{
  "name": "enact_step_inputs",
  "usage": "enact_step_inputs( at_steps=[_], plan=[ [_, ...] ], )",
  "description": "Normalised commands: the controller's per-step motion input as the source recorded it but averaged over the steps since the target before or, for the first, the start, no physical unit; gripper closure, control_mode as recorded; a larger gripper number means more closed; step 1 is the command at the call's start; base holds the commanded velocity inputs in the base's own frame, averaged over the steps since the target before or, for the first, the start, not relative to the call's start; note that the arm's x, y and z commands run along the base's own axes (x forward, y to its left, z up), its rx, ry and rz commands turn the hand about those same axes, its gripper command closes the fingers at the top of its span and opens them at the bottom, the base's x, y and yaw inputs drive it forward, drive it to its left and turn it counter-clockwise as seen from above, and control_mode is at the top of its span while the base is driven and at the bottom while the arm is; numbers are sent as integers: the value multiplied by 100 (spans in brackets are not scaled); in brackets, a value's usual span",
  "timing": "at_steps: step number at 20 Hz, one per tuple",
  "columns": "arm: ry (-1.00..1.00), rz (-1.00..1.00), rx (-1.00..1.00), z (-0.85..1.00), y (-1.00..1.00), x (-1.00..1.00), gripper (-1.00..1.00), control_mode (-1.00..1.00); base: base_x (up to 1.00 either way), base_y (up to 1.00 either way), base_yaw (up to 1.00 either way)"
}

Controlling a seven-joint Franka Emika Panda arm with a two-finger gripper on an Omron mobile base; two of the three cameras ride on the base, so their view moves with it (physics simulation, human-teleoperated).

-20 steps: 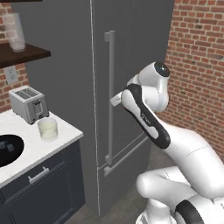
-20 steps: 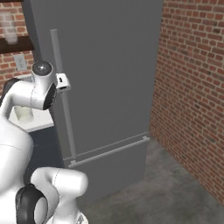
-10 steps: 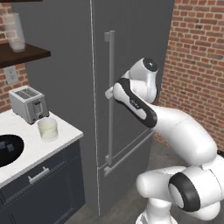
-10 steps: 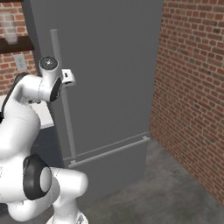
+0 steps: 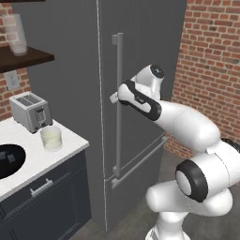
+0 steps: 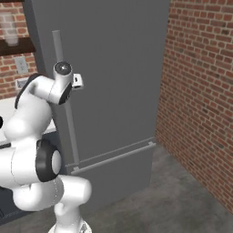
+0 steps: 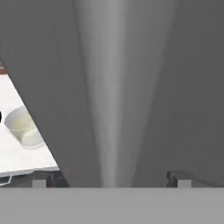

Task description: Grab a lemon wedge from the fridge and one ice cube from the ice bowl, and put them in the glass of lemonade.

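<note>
The fridge (image 5: 145, 56) stands shut, so the lemon wedge is hidden. My gripper (image 5: 114, 97) is at the fridge's long pale vertical handle (image 5: 119, 70), about halfway up the bar. In the hand view the handle (image 7: 114, 87) runs up the middle and the gripper (image 7: 108, 181) is open, with one fingertip (image 7: 39, 181) on each side of the bar. The glass of lemonade (image 5: 51, 138) stands on the white counter (image 5: 28, 164) left of the fridge, and shows too as the glass (image 7: 22, 127). The black ice bowl (image 5: 8, 165) lies at the counter's left edge, with small grey ice cubes (image 5: 10, 157) faintly visible in it.
A toaster (image 5: 30, 111) stands behind the glass. A wall shelf (image 5: 23, 56) above it carries a tall clear glass (image 5: 16, 33). A brick wall (image 6: 200, 91) closes off the right side of the fridge (image 6: 113, 68). Dark cabinets (image 5: 47, 201) sit under the counter.
The hand has moved left and slightly up to the fridge handle, and the elbow has swung forward, away from the camera. The jaws stay open.
</note>
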Motion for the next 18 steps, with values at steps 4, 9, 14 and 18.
enact_step_inputs(
  at_steps=[4,9,14,18],
  plan=[
    [-5,3,11,-14,3,42,-100,-100,0,0,0],
    [-1,1,6,-11,25,34,-100,-100,0,0,0],
    [0,1,0,-1,28,28,-100,-100,0,0,0],
    [0,0,0,0,31,14,-100,-100,0,0,0]
  ],
)
